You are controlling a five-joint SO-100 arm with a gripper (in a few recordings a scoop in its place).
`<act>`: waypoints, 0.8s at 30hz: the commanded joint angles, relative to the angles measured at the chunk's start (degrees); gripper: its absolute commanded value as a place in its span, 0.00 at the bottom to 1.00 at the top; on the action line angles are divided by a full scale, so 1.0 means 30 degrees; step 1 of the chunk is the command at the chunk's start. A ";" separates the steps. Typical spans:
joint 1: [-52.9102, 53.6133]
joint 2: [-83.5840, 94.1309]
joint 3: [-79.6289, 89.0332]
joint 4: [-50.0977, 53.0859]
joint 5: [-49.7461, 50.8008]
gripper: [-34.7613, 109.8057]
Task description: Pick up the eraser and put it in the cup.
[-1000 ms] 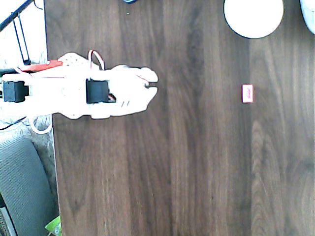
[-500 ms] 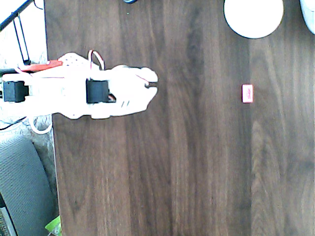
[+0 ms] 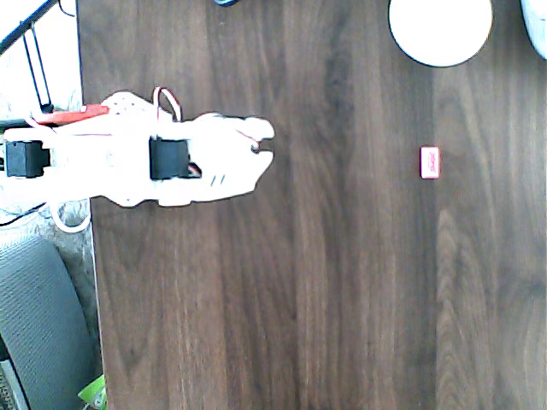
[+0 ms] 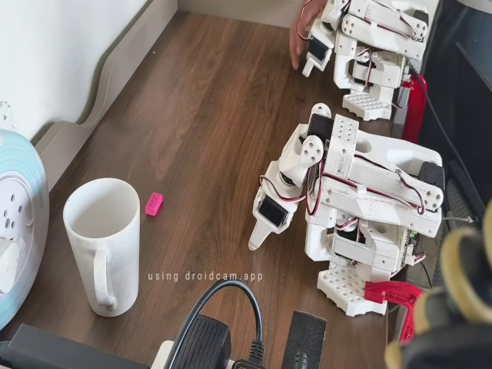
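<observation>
Nothing has moved since a second ago: arm parked, eraser untouched. We see the small flat red-pink rectangular eraser point(image 3: 430, 162) lying flat on the dark wood-grain table point(image 3: 342, 282), apart from the wide white ceramic cup point(image 3: 440, 30), which stands upright with a handle in the fixed view point(image 4: 102, 244). We judge the eraser light, slightly soft and grippy; we'd pinch it across its short sides. The white plastic gripper point(image 3: 267, 143) sits folded well away from it, fingers nearly together, holding nothing.
</observation>
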 commanded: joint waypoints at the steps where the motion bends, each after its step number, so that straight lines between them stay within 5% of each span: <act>1: -0.1260 0.0820 0.0234 0.0527 -0.2490 0.32; 4: -0.2344 0.0820 0.0234 0.0527 -0.2461 0.24; 8: -0.1523 0.0820 0.0234 0.0527 -0.2432 0.24; 10: -0.1699 0.0820 0.0234 0.0498 -0.1582 0.34; 11: -0.1758 0.0850 0.0234 0.0469 -0.1289 0.28; 14: -0.1377 0.0820 -0.0762 -0.2988 0.5010 0.24; 21: 0.0879 0.0088 -0.5537 -0.4336 1.2598 0.24; 24: 0.2285 -0.7910 -1.1748 -0.4600 1.8193 0.25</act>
